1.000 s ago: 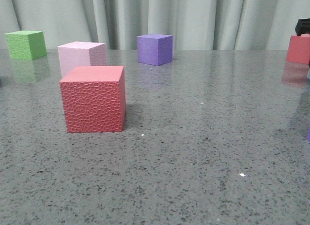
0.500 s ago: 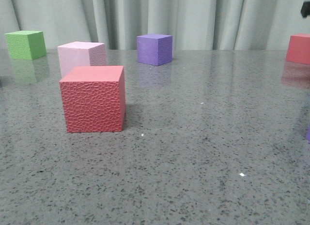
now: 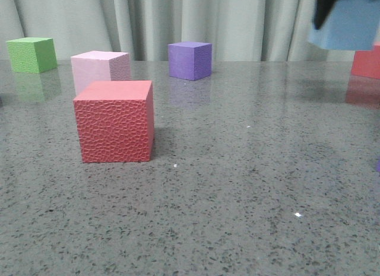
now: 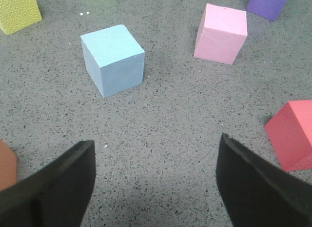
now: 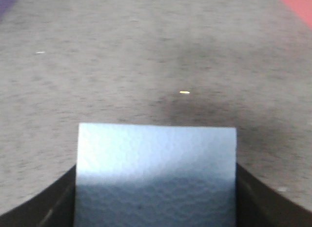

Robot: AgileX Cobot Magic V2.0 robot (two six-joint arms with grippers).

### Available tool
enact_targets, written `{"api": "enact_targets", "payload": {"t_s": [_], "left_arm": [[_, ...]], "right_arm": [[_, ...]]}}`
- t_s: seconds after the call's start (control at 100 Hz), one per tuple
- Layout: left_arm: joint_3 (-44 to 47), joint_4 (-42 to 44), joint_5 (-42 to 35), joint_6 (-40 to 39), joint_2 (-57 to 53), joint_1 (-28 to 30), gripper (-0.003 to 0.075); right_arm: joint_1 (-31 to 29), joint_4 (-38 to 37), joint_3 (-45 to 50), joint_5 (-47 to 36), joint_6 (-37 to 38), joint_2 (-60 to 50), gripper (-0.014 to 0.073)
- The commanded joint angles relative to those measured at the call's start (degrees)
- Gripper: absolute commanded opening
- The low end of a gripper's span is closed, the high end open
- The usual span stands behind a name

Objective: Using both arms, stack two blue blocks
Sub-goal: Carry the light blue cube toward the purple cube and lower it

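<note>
Carrying one blue block (image 5: 156, 173) clamped between its fingers, the right gripper (image 5: 156, 197) holds it in the air over the grey table (image 3: 237, 187), at the front view's upper right. The second blue block (image 4: 113, 59) sits on the table ahead of the left gripper (image 4: 153, 183), whose fingers are spread wide and empty. To stack well, I'd bring the carried block squarely over the resting one, edges aligned, and lower it flat before letting go.
</note>
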Motion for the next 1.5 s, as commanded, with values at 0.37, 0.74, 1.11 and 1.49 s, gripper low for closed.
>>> {"api": "enact_targets", "payload": {"t_s": [0.37,0.74,1.11,1.49], "left_arm": [[-2.06,-0.38,-3.63,-0.02,0.51,-0.37,0.0492],[-2.06,-0.38,-3.63,-0.02,0.51,-0.37,0.0492],[-2.06,-0.38,-3.63,-0.02,0.51,-0.37,0.0492],[-2.06,-0.38,-3.63,-0.02,0.51,-0.37,0.0492]], "right_arm": [[9.79,0.87,-10.86,-1.44,5.60,7.45,0.0391],[14.01,0.43,-15.33,0.39,10.97,14.61,0.0391],[14.50,0.48,-15.33,0.50,11.80,15.68,0.0394],[14.56,0.67,-15.33,0.45,11.75,15.68,0.0610]]}}
